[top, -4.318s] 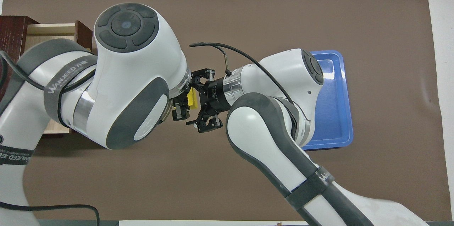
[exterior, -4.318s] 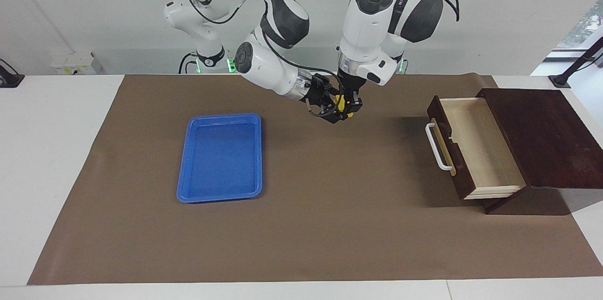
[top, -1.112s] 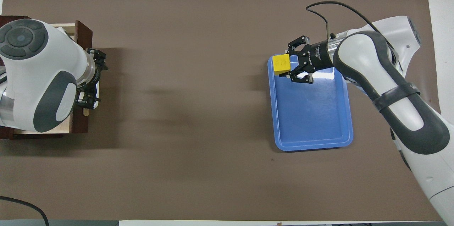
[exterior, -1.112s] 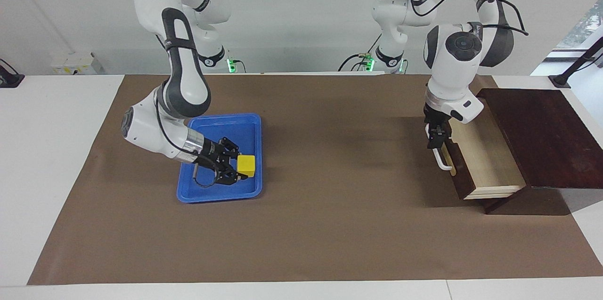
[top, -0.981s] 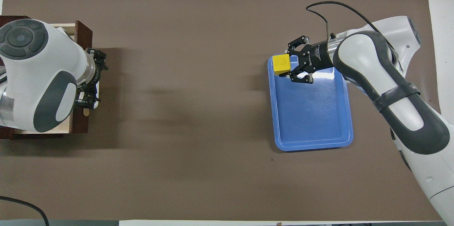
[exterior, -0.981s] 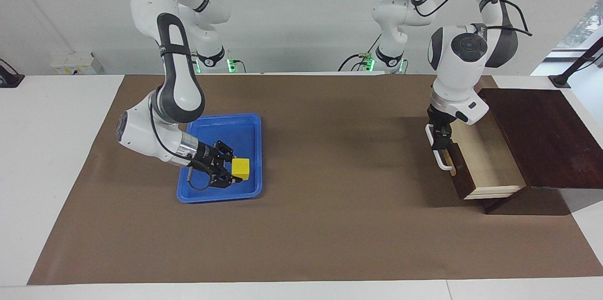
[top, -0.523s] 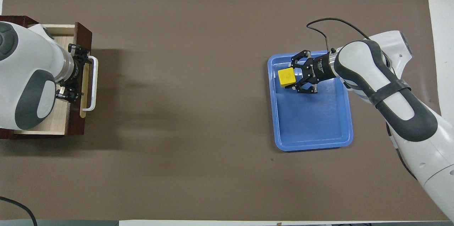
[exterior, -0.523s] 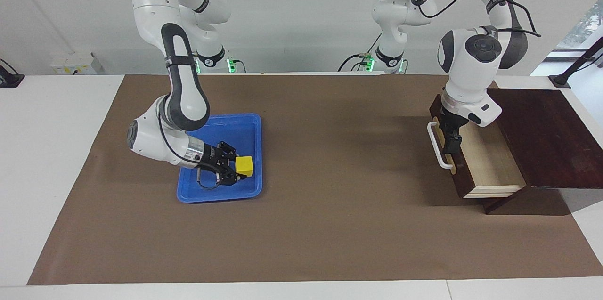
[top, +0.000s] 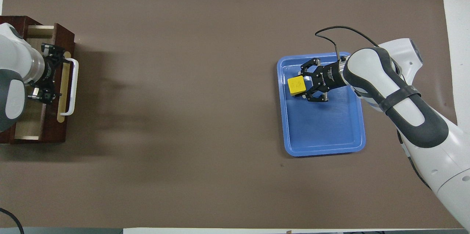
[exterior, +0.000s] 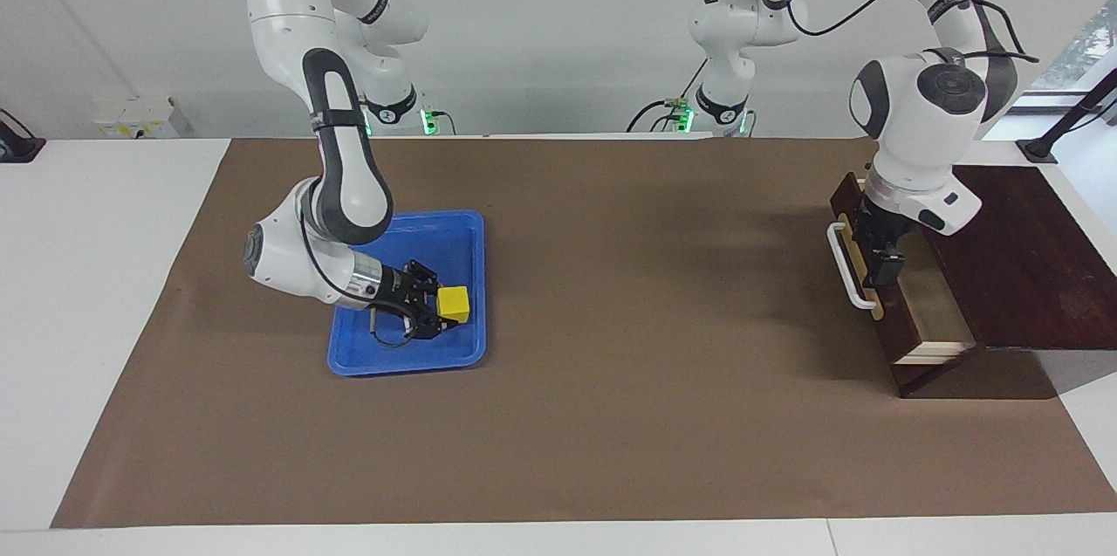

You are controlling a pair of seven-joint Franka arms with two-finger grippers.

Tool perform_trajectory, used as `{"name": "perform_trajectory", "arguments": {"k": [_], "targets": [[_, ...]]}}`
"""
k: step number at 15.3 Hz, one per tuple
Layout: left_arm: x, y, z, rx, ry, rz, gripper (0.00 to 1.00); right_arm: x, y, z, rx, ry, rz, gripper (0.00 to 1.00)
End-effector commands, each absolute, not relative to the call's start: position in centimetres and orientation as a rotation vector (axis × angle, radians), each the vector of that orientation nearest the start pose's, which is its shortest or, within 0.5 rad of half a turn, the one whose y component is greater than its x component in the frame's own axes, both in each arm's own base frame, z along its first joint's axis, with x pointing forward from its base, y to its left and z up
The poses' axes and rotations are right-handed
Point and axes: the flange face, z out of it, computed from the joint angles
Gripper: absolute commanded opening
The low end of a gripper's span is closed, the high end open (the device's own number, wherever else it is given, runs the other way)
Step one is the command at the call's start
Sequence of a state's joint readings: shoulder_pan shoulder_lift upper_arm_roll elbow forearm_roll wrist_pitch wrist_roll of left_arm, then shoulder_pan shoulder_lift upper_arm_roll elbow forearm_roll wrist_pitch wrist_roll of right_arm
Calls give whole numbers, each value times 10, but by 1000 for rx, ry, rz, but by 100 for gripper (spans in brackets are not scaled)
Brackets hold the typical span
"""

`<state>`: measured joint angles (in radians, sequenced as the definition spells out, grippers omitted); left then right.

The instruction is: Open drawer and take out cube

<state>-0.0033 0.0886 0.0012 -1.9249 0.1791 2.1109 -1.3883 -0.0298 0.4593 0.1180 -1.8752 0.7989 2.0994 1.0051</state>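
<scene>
The yellow cube [exterior: 454, 303] [top: 296, 85] is low over the blue tray [exterior: 401, 364] [top: 323, 131], with my right gripper [exterior: 443, 312] [top: 302, 86] shut on it. I cannot tell whether the cube touches the tray floor. The dark brown drawer [exterior: 903, 342] [top: 51, 123] stands partly out of its dark wooden box [exterior: 1021, 259] at the left arm's end of the table. Only a short stretch of its pale interior [exterior: 938, 312] shows. My left gripper [exterior: 881, 264] [top: 47, 72] is open, just inside the drawer front, beside the white bar handle [exterior: 848, 264] [top: 74, 85].
A brown mat [exterior: 611, 416] [top: 191, 116] covers most of the white table [exterior: 105, 294]. The tray lies toward the right arm's end, the wooden box at the other end. A wide stretch of bare mat lies between them.
The drawer has slid about halfway back into the box, with my left gripper moving along at its front. My right gripper has brought the cube lower and further inside the tray.
</scene>
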Motion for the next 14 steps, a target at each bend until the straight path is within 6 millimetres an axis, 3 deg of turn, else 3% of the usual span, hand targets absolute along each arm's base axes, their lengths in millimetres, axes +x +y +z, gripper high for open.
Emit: {"name": "perform_trajectory", "arguments": {"k": [1,5,7,9,10,12,14], "targets": [[593,42,452,-2455,-1827,-320,100,604,81,267,-1943,1675,722,0],[593,51,449,-2444,-1833,-311,100,602,75,266,-1930,1693,726,0],[593,51,450,-2444,-1834,-313,100,602,75,266,-1926,1698,728,17],[593,53,450,-2443,-1836,-313,100,602,75,266,-1926,1698,728,50],[592,57,450,-2437,-1843,-314,100,602,75,266,-1927,1697,730,59],[592,66,451,-2437,-1840,-316,100,602,75,266,-1927,1698,729,86],[592,67,451,-2436,-1840,-314,100,603,75,268,-1926,1697,734,92]]}}
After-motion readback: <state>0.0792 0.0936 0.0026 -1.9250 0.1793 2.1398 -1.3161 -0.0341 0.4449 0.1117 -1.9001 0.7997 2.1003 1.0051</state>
